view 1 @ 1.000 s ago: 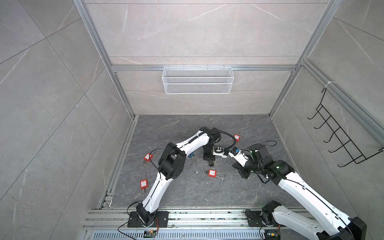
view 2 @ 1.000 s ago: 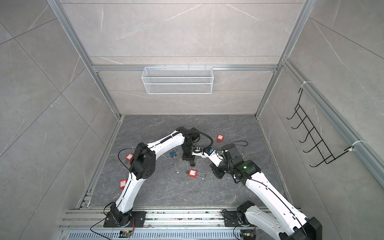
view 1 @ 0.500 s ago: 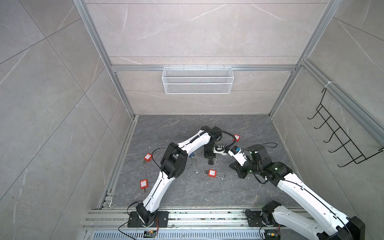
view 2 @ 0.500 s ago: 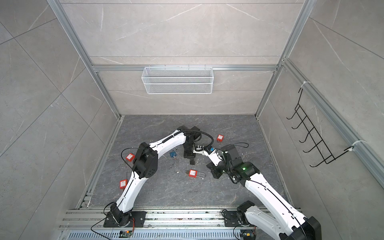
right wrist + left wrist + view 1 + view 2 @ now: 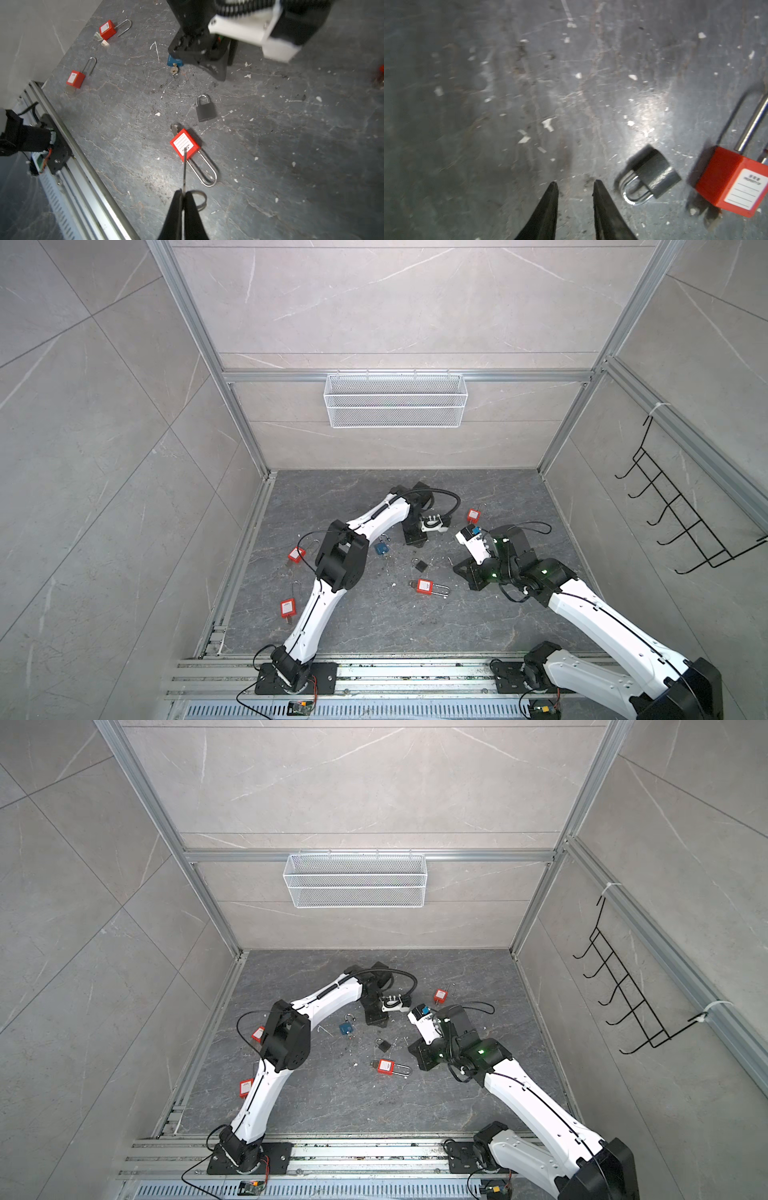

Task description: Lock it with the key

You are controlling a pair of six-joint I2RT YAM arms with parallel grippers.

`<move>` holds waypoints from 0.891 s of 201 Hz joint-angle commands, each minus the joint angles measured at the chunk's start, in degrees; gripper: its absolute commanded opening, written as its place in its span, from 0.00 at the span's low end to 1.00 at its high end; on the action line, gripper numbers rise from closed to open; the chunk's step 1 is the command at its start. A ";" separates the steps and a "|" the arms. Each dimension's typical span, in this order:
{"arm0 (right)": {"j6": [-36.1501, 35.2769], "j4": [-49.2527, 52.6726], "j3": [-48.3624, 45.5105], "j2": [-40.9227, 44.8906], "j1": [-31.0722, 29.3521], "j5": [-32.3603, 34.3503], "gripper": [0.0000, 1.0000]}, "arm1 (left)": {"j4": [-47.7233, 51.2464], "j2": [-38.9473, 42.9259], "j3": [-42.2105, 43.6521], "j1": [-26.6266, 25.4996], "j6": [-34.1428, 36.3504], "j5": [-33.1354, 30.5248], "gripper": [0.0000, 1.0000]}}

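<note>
The key (image 5: 184, 168) was shown only in the right wrist view. Its thin blade was seen edge-on, sticking out from between the right jaws, which were pressed shut on its head. A key ring (image 5: 200, 200) hung just beside them. In both top views the key was too small to be made out.

In that wrist view the blade tip was overlapped with the label of a red padlock (image 5: 185, 143). This padlock was laid flat on the grey bench (image 5: 291, 145), its long shackle turned toward the right jaws, and a second key (image 5: 174, 127) was seated in its far end.

The black padlock (image 5: 205, 110) was found just beyond the red one, well clear of the right jaws, with its shackle apparently seated. In a top view the black padlock (image 5: 420, 565) was placed slightly below the middle of the frame, between the two arms.

The left jaws were shown clearly only by the blurred left wrist view. They were parted by a narrow gap, with nothing held between them. The black padlock (image 5: 652, 176) lay near one fingertip (image 5: 598, 193), outside the gap.

A blue padlock (image 5: 380, 548) was seen whole left of centre in a top view, but was half hidden behind the left arm in the right wrist view. A further red padlock (image 5: 288, 608) lay toward the lower left.
</note>
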State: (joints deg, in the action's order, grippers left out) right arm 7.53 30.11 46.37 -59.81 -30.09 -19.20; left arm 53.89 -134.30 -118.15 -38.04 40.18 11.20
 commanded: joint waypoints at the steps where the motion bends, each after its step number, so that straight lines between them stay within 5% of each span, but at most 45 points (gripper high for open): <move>1: 12.45 -1.55 1.92 -2.86 -5.14 5.20 0.08 | -13.18 13.35 8.35 6.39 -12.91 4.63 0.32; 24: 17.85 -5.55 2.29 -7.55 -9.94 8.83 0.09 | -28.08 24.38 24.79 10.03 -20.30 9.47 0.33; 42: 18.66 -5.99 3.64 -11.42 -10.23 12.49 0.08 | -29.44 30.98 32.07 10.01 -20.27 8.58 0.32; 98: 2.61 -0.49 16.06 -30.63 -9.43 16.84 0.06 | -35.53 53.04 56.55 10.31 -30.33 7.48 0.33; 179: -1.25 3.58 27.29 -45.43 -4.72 19.73 0.06 | -33.85 65.39 67.77 10.21 -35.53 5.41 0.32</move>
State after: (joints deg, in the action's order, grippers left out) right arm 7.57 30.26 70.81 -102.91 -35.20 -1.61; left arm 20.75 -70.37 -50.94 -27.97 7.38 16.95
